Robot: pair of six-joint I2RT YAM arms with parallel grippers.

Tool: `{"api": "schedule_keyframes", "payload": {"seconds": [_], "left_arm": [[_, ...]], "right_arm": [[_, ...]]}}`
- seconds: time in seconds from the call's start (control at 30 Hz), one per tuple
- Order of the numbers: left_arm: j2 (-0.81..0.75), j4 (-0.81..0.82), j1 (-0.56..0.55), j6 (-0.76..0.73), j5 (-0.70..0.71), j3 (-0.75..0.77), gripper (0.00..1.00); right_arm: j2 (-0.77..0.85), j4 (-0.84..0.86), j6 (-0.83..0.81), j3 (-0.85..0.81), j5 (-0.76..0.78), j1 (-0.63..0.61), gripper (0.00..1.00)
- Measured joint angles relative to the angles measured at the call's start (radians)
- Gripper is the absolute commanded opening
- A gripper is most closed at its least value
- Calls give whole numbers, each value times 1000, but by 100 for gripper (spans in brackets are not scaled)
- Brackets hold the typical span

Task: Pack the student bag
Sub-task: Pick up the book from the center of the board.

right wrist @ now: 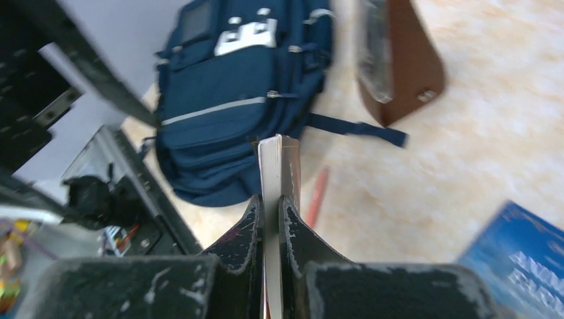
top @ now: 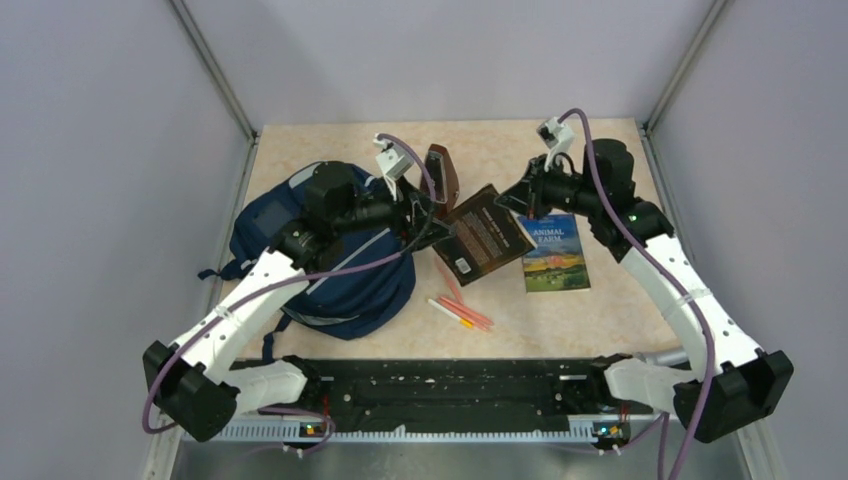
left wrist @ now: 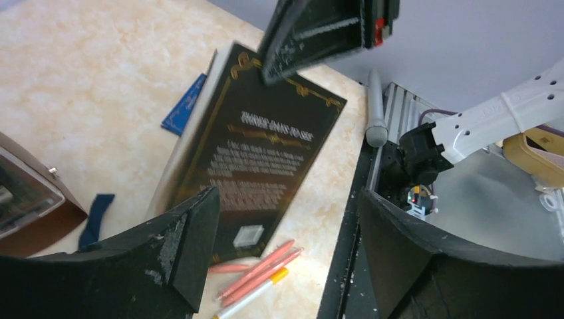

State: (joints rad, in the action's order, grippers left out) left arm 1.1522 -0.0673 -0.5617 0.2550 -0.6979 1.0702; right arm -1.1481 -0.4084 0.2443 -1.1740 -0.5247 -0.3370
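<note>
The navy student bag [top: 335, 275] lies at the left of the table, and shows in the right wrist view [right wrist: 233, 100] too. My right gripper [top: 512, 197] is shut on the far edge of a dark brown book [top: 482, 237] and holds it tilted. In the right wrist view its fingertips [right wrist: 253, 212] clamp the book's pale page edge [right wrist: 271, 166]. My left gripper [top: 425, 215] is open and empty, above the bag's right edge, next to the book's left side. In the left wrist view its fingers [left wrist: 183, 242] stand wide apart, with the book [left wrist: 266, 146] beyond them.
A blue "Animal Farm" book [top: 553, 252] lies flat under the right arm. A brown case [top: 441, 175] stands behind the dark book. Pink and white pens [top: 460, 310] lie near the front. A black rail [top: 450, 385] runs along the near edge.
</note>
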Motion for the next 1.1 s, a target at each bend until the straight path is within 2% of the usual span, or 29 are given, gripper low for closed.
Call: {"api": "schedule_keyframes", "payload": {"seconds": [0.1, 0.4, 0.43, 0.47, 0.5, 0.57, 0.6, 0.7, 0.73, 0.77, 0.8, 0.87, 0.97, 1.0, 1.1], "left_arm": [[18, -47, 1, -61, -18, 57, 87], [18, -175, 1, -187, -33, 75, 88], [19, -176, 1, -187, -45, 75, 82], [20, -176, 2, -187, -59, 75, 69], [24, -175, 2, -184, -81, 75, 52], [38, -169, 2, -179, -148, 74, 8], [45, -169, 2, -161, -171, 72, 0], [58, -164, 2, -151, -238, 69, 0], [58, -165, 3, -149, -248, 68, 0], [56, -166, 4, -149, -252, 64, 0], [54, -165, 3, -149, -252, 61, 0], [44, -161, 3, -150, -252, 42, 0], [15, -172, 3, -149, -254, 7, 0], [8, -177, 3, -148, -256, 2, 0], [-4, -177, 3, -140, -261, 1, 0]], "right_arm": [[-7, 23, -8, -27, -75, -61, 0], [-34, 83, -27, -69, -282, -189, 0], [-36, 87, -30, -71, -298, -196, 0], [-38, 91, -33, -71, -310, -201, 0], [-40, 93, -36, -71, -320, -204, 0], [-43, 94, -43, -71, -338, -208, 0], [-45, 94, -47, -71, -342, -209, 0], [-46, 78, -71, -71, -338, -210, 0], [-46, 74, -79, -71, -337, -211, 5], [-46, 69, -87, -71, -338, -213, 18], [-46, 63, -96, -72, -337, -214, 40], [-48, 29, -127, -81, -328, -217, 65], [-48, -30, -176, -104, -309, -217, 79], [-48, -48, -196, -111, -308, -217, 88], [-53, -105, -243, -121, -316, -217, 94]]}}
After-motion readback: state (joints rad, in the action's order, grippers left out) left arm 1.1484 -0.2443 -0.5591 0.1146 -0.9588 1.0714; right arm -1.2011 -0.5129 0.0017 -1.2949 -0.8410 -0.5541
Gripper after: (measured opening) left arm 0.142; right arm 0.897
